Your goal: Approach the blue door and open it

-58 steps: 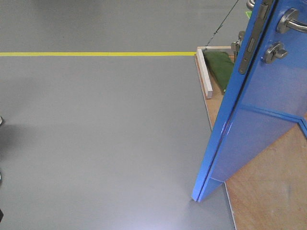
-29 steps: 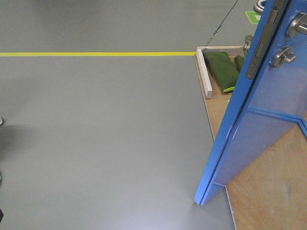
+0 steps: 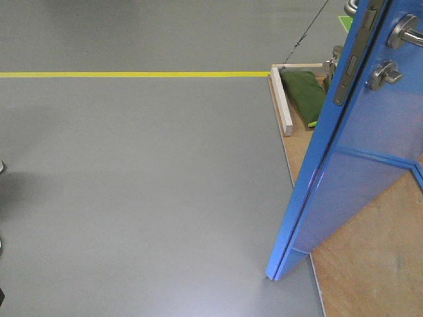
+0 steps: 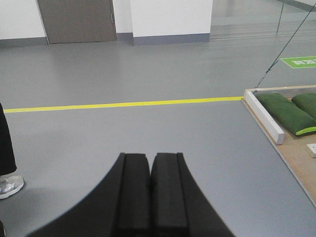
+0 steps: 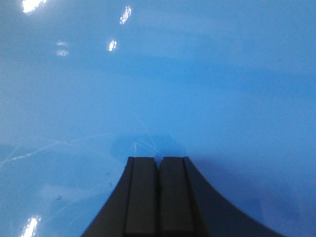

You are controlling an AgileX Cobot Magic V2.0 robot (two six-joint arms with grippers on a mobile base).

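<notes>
The blue door (image 3: 357,178) stands ajar at the right of the front view, its edge towards me, with the silver lever handle (image 3: 404,30) and round lock (image 3: 383,74) near the top right. My right gripper (image 5: 158,159) is shut and empty, its tips right at the door's blue face (image 5: 197,74), which fills that view. My left gripper (image 4: 150,155) is shut and empty, held over the grey floor left of the door. Neither gripper shows in the front view.
The door stands on a wooden base board (image 3: 370,264) with a white wooden rail (image 3: 281,102) and green sandbags (image 3: 304,96), also in the left wrist view (image 4: 286,112). A yellow floor line (image 3: 132,74) crosses ahead. A person's shoe (image 4: 9,185) is at the left.
The door's edge swung slightly right half a second ago and is now back a little to the left, close to where it was a second ago.
</notes>
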